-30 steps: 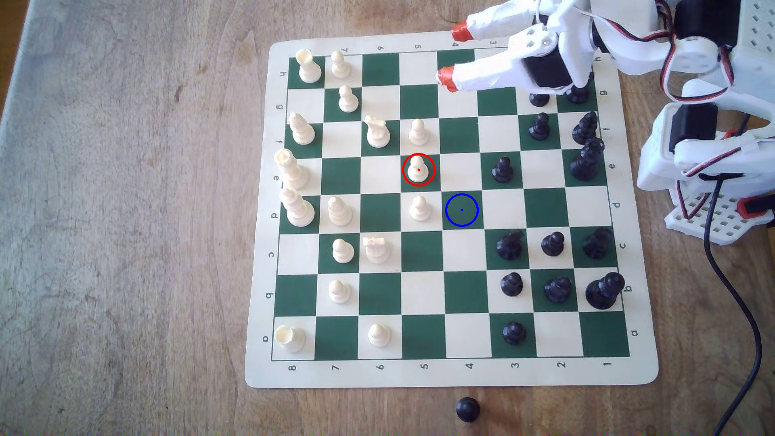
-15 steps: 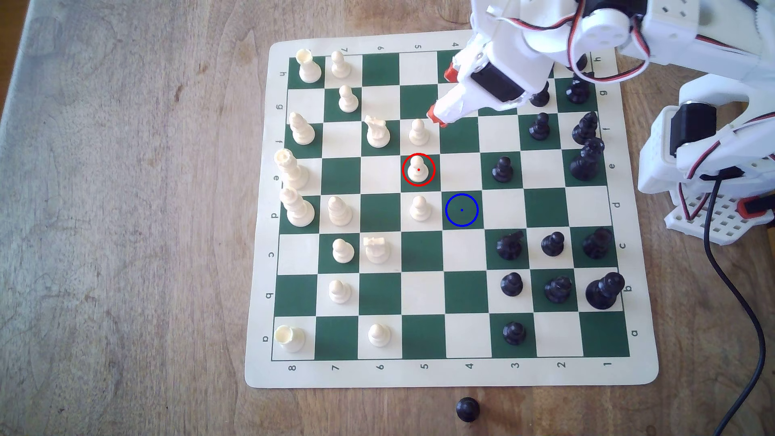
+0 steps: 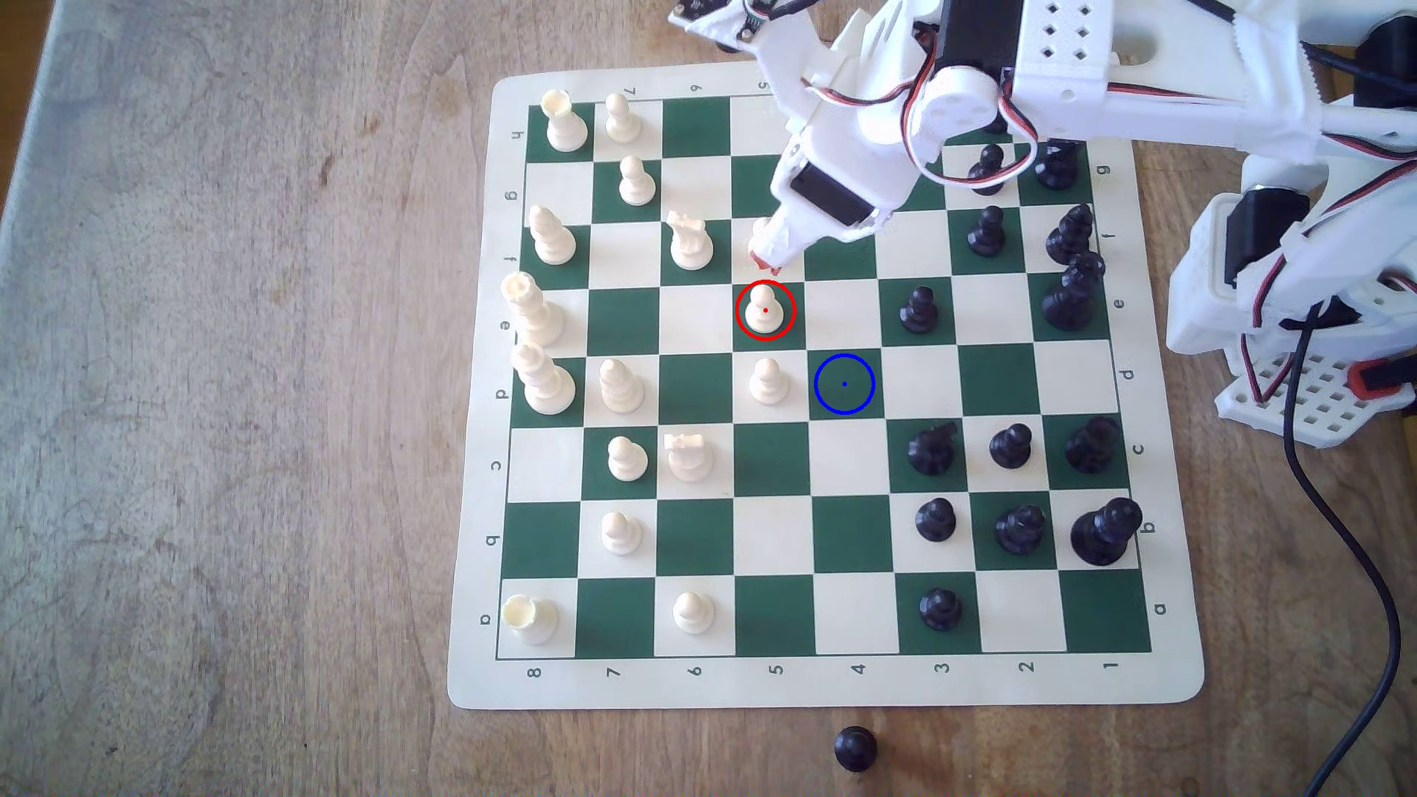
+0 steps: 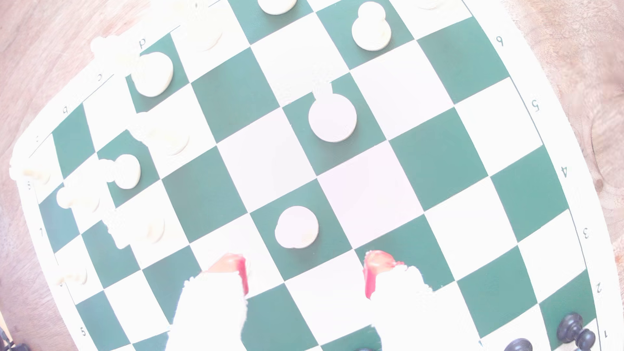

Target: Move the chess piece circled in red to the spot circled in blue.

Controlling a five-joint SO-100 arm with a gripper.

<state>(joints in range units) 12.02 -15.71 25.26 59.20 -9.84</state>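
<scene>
The chess piece (image 3: 764,309), a small cream pawn inside a red ring, stands on a dark green square near the middle of the board. The spot (image 3: 844,383), a green square with a blue ring and dot, is empty, one square diagonally down and to the exterior view's right of the pawn. My gripper (image 3: 767,260) points down with its red tips just above the pawn in the exterior view, over the neighbouring square. In the wrist view the gripper (image 4: 305,273) is open, and the pawn (image 4: 296,226) stands just ahead of the gap, touching neither finger.
Another cream pawn (image 3: 761,230) stands partly hidden under my gripper, and one more (image 3: 767,381) is directly left of the spot in the exterior view. A cream knight (image 3: 688,241) and a black pawn (image 3: 918,309) are close by. A loose black pawn (image 3: 854,747) lies off the board.
The arm has swung from the board's upper right corner leftward and down in the exterior view. Its red tips now sit just above the ringed pawn. No piece has moved.
</scene>
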